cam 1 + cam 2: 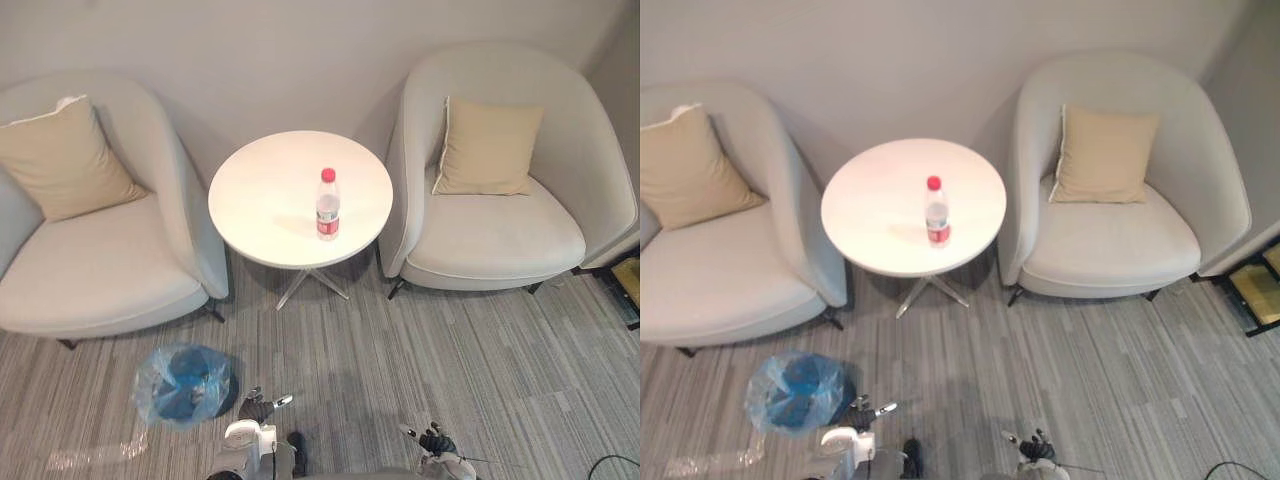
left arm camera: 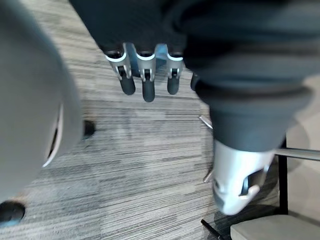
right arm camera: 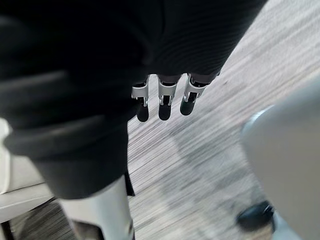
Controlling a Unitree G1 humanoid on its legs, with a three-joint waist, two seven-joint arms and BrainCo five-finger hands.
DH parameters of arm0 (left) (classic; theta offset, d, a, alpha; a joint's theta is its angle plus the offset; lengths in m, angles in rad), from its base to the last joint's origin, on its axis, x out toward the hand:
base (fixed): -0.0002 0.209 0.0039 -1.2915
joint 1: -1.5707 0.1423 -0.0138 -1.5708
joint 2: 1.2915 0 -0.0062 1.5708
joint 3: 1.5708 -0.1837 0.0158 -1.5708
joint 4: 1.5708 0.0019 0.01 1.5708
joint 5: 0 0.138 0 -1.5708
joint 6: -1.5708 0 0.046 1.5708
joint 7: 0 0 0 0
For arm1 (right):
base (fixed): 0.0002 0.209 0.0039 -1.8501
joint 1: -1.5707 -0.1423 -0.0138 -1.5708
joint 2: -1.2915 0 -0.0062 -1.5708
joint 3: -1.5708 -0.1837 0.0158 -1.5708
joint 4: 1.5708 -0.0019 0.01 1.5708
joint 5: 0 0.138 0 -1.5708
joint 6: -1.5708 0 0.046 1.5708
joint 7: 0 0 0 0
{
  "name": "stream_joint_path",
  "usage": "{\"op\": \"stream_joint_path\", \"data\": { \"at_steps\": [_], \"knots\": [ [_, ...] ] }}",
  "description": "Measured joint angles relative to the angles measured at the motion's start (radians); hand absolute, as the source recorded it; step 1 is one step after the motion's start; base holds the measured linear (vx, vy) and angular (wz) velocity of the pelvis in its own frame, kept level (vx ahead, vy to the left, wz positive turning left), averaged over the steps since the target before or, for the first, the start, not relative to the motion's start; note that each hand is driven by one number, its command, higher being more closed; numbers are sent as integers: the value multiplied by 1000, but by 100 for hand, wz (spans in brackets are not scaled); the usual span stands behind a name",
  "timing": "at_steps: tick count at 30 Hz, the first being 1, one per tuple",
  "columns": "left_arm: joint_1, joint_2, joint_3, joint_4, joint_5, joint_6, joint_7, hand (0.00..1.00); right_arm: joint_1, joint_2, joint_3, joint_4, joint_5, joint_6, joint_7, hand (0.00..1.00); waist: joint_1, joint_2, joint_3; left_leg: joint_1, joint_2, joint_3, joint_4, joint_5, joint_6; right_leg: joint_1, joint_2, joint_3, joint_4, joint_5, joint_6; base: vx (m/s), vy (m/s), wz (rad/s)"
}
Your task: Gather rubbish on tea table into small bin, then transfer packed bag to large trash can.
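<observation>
Widest of all, a grey striped carpet floor (image 1: 450,360). On it, against the wall, a pale grey rounded armchair at the left (image 1: 100,265) with a square beige cushion (image 1: 65,160) leaning on its back. At the right, a second pale grey armchair (image 1: 500,240) with a beige cushion of the same kind (image 1: 488,148). Between the two, a round white table (image 1: 265,200) on thin metal legs.

Down on the floor, before the left armchair, a small dark bin lined with a blue plastic bag (image 1: 185,385). Just beside it, to its right, the left robot hand (image 1: 258,408): fingers (image 2: 148,90) relaxed and nearly straight, nothing held. Further right, the right robot hand (image 1: 435,440), fingers (image 3: 165,107) also loose, grasp empty.

Smallest, a clear plastic bottle with red cap and red label (image 1: 328,205): upright on the table, right of its middle, well apart from both robot hands and from the bin.
</observation>
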Motion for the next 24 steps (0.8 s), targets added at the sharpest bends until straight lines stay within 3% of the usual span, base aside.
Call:
{"op": "stream_joint_path", "data": {
  "at_steps": [2, 4, 6, 7, 8, 9, 10, 12, 13, 15, 16, 18, 20, 22, 24],
  "knots": [
    [5, 2, -7, 19, 0, 3, 0, 0, 23, -4, -1, -26, -1, 0, 1, 0, -13, 15, 6, 123, 8, -32, -56, 0, 0, -82, -18, -85, 94, -57, -54, 443, -6, 39],
    [5, 4, -7, 19, 0, 3, 1, 0, 17, -2, -9, -26, 0, -1, 2, 0, -28, 16, 6, 171, 29, -60, -81, 0, 0, -134, -11, -132, 11, -84, -91, 412, -88, 52],
    [6, 2, -6, 24, 0, 3, 0, 0, 9, 2, -25, -27, 0, -2, 5, 0, -38, 17, 8, 201, 57, -94, -84, -1, -2, -188, 25, -129, -159, -74, -109, 451, -218, 55],
    [6, 0, -5, 32, 0, 3, 0, 0, 8, 2, -28, -27, 0, -3, 7, 0, -39, 19, 9, 216, 67, -105, -82, -7, -12, -192, 47, -118, -270, -35, -120, 417, -247, 54],
    [14, 2, 3, 36, 0, 3, 0, 0, 14, 5, -28, -22, 0, -2, 7, 0, -39, 3, 3, 227, 70, -112, -72, -33, -54, -169, 61, -91, -454, 128, -149, 426, -267, 42],
    [13, 6, 5, 38, 0, 1, -1, 0, 17, 8, -29, -22, 2, -3, 8, 0, -39, -10, 5, 236, 67, -118, -69, -43, -68, -169, 60, -84, -472, 174, -165, 338, -197, 32],
    [5, -16, 24, 56, 0, 0, -2, 0, 2, -6, -44, -20, 1, -5, 9, 0, -36, 42, 13, 251, 111, -135, -56, -66, -94, -164, 91, -110, -423, 148, -177, 391, -232, 24],
    [4, -55, 51, 57, 0, -1, -5, 0, -4, -25, -46, -22, 1, -4, 10, 0, -37, 86, 6, 226, 147, -153, -22, -37, -117, -140, 108, -151, -434, 97, -198, 354, -218, 33],
    [4, -54, 55, 57, 1, -1, -9, 0, -5, -27, -45, -21, 1, -2, 10, 0, -40, 88, 8, 215, 152, -155, 4, -30, -128, -127, 109, -163, -444, 89, -201, 367, -263, 45],
    [3, -56, 81, 43, 1, -1, -6, 0, 11, -26, -35, -20, 2, -1, 9, 0, -36, 76, 17, 130, 182, -153, 217, 12, -162, -40, 111, -196, -511, 80, -212, 272, -210, 48],
    [5, -55, 81, 32, 0, -2, -6, 0, 14, -24, -30, -20, 2, -1, 9, 0, -32, 69, 20, 103, 189, -150, 280, 27, -164, -16, 109, -201, -532, 79, -213, 155, -113, 35],
    [10, -55, 78, 13, 0, -4, -7, 0, 15, -18, -25, -23, 2, -2, 7, 0, -30, 60, 25, 28, 222, -86, 380, -21, -134, 46, 103, -224, -582, 77, -216, 126, -63, 23],
    [10, -55, 75, 0, 0, -4, -6, 0, 13, -16, -24, -24, 3, -2, 8, 0, -30, 55, 25, -19, 222, -35, 329, -46, -113, 57, 85, -229, -591, 77, -208, 73, 32, 15],
    [13, -55, 67, -4, 1, -4, -6, 0, 15, -19, -23, -25, 3, -3, 7, 0, -30, 60, 22, -45, 205, -28, 171, -5, -102, 57, 74, -231, -581, 68, -185, 56, 109, 7],
    [14, -55, 58, -2, 1, -4, -5, 0, 18, -30, -16, -23, 2, -1, 6, 0, -28, 70, 9, -34, 183, -51, 69, 30, -126, 49, 74, -214, -562, 58, -158, 69, 147, 3]
  ]
}}
